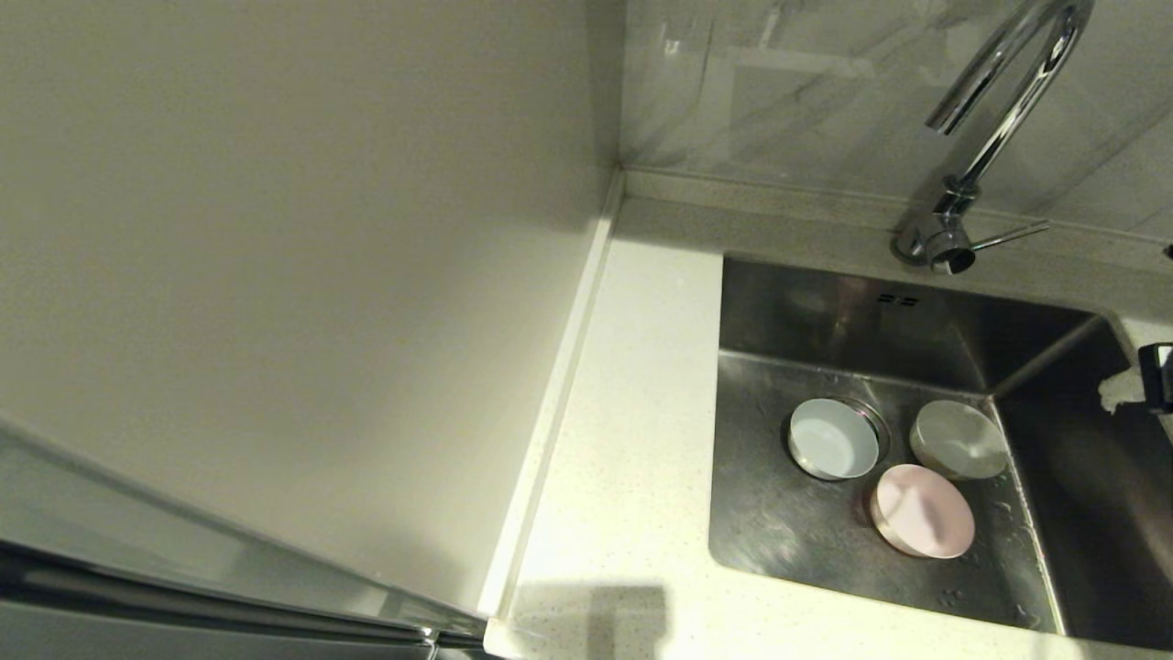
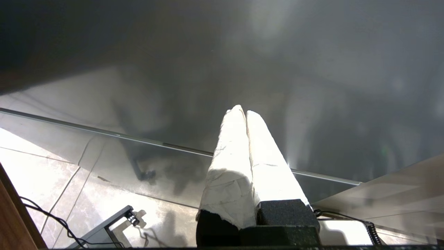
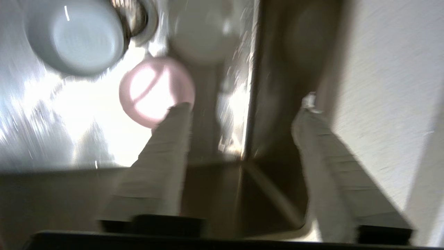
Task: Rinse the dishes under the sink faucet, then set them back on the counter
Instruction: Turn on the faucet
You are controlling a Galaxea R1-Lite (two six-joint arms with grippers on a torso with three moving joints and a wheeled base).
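Three dishes lie in the sink [image 1: 779, 541]: a pale blue-grey bowl [image 1: 832, 440] over the drain, a whitish-mint bowl [image 1: 958, 440] beside it, and a pale pink bowl [image 1: 921, 511] nearest me. The faucet [image 1: 999, 119] stands behind the basin, its spout high above it. My right gripper [image 1: 1132, 385] shows only at the sink's right rim. In the right wrist view it [image 3: 242, 106] is open and empty above the basin's corner, with the pink bowl [image 3: 156, 90] beyond one fingertip and the blue-grey bowl [image 3: 79, 38] farther off. My left gripper [image 2: 242, 111] is shut on nothing, away from the sink.
The counter [image 1: 623, 412] runs as a bare strip left of the sink, bounded by a cream wall panel [image 1: 275, 275]. A raised back edge [image 1: 761, 188] lies behind. The left wrist view faces a dark glossy panel [image 2: 312, 69] and tiled floor [image 2: 41, 173].
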